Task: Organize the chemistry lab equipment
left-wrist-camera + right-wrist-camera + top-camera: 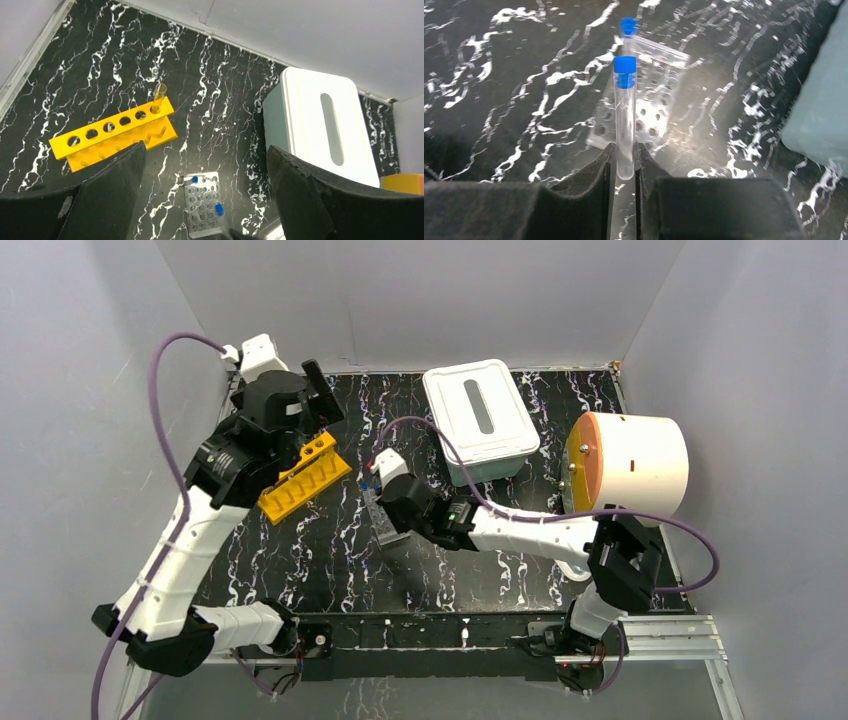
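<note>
Right gripper [625, 167] is pinched narrow on the lower end of a blue-capped clear tube [625, 115], cap pointing away from the fingers, over the near part of the clear well plate [651, 107]; can't tell if the tube touches the plate. A second blue-capped tube [627, 30] stands in the plate's far corner. The plate lies mid-table on the black marbled table [330, 570].

Left gripper [206, 150] has its jaws spread wide and holds nothing, up over the yellow-orange test-tube rack [115, 135]. The rack sits left of the plate, apart from it, with an amber tube [159, 95] in its end hole.

A white lidded box [480, 420] is just beyond the plate to the right. A white drum with an orange face [630, 465] is at the right edge.

Count: 2 blue-capped tubes, 1 well plate, 1 rack with 6 holes, 1 amber tube, 1 box, 1 drum
</note>
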### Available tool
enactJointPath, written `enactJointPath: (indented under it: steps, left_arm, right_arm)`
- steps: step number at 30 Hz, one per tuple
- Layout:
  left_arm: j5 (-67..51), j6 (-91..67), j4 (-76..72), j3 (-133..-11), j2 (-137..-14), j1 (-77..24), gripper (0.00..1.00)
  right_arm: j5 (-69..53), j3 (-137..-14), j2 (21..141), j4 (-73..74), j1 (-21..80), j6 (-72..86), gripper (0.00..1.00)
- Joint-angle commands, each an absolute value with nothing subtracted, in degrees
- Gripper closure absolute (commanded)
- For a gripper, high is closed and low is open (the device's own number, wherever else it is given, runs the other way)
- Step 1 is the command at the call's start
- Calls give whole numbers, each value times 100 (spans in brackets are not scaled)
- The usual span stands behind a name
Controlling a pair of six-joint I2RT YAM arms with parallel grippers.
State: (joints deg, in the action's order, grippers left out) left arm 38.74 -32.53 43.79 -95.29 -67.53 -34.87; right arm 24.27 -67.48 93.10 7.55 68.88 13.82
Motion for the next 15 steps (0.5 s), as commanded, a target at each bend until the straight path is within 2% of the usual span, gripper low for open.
enactJointPath:
  steps: [1, 3, 7, 11, 15]
  left_arm:
    - [3634, -3496, 4663, -9682, -7018, -3304, 11]
    - [3119, -3586, 4582, -9536, -7107, -3038, 11]
    - [1085, -3852, 4081, -8823, -7167, -2267, 11]
    - [-636, -3994, 3078, -7959, -7138, -2132, 12]
    - [-1837, -4148, 2331, -7389, -7194, -2110, 13]
  right_arm:
    - [2487, -6430, 8897, 516, 6492, 1889, 76]
    - [2448, -6324, 8741, 475, 6339, 2025, 76]
    - [2435, -6247, 8458, 418, 6144, 2145, 75]
    - [2342, -6269, 8226, 357, 5988, 2218, 75]
    - [2148, -6321, 8066, 265, 5912, 2187, 75]
